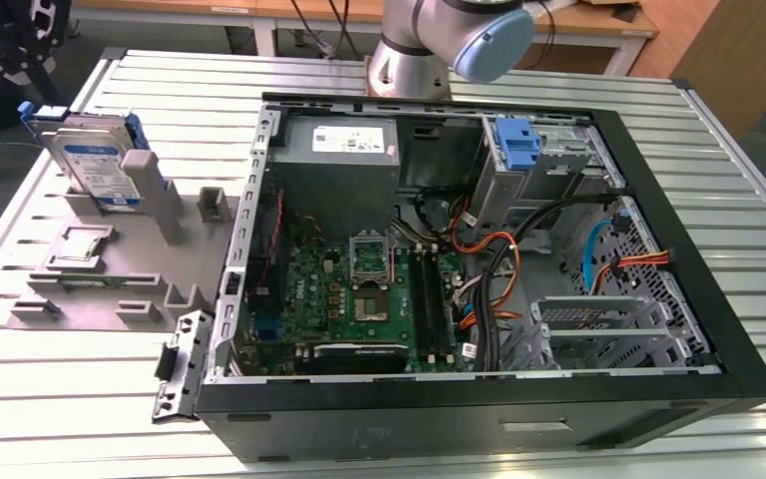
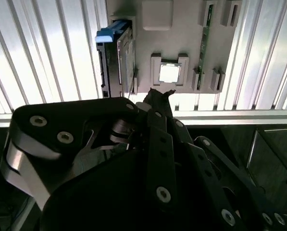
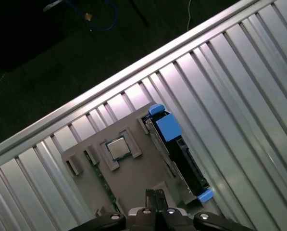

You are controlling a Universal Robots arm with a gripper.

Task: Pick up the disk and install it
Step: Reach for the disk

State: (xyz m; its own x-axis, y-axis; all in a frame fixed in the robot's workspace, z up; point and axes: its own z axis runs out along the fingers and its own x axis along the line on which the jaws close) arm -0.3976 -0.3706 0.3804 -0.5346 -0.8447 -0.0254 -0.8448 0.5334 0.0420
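The disk (image 1: pixel 95 165) is a silver-grey drive with a white and blue label in a blue carrier. It stands on edge in a grey holder (image 1: pixel 131 269) on the exterior view's left. Both wrist views look down on it from high above: the disk (image 2: pixel 118 57) (image 3: pixel 177 154) sits along one side of the holder (image 2: pixel 181 33) (image 3: pixel 133 173). My gripper (image 2: pixel 157 94) (image 3: pixel 155 195) hangs well above the holder, its black fingers closed together on nothing. It is apart from the disk.
An open black computer case (image 1: pixel 490 399) lies on the slatted metal table (image 1: pixel 742 180), with the motherboard, cables and a drive bay holding a blue bracket (image 1: pixel 517 145). A small chip (image 1: pixel 75 244) (image 2: pixel 168 73) (image 3: pixel 117 148) rests in the holder. The arm's base (image 1: pixel 410 60) stands behind the case.
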